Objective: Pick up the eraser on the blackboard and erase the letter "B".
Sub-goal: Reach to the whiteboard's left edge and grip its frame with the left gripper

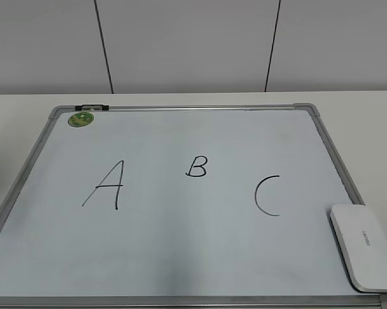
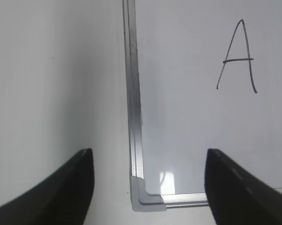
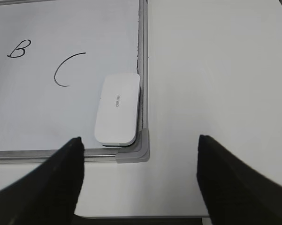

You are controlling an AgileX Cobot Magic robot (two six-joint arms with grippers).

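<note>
At the blackboard's (image 1: pixel 180 257) near right corner lies the eraser (image 3: pixel 118 108), against the frame; my right gripper (image 3: pixel 138 180) hangs open above. Gripping off-centre could snag that frame, smearing "C" (image 3: pixel 68 69).

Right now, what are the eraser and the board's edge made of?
The eraser looks like smooth white plastic: rounded corners, soft sheen, small grey print. The board edge looks like brushed silver metal, probably aluminium, with grey corner caps that seem plastic.
</note>
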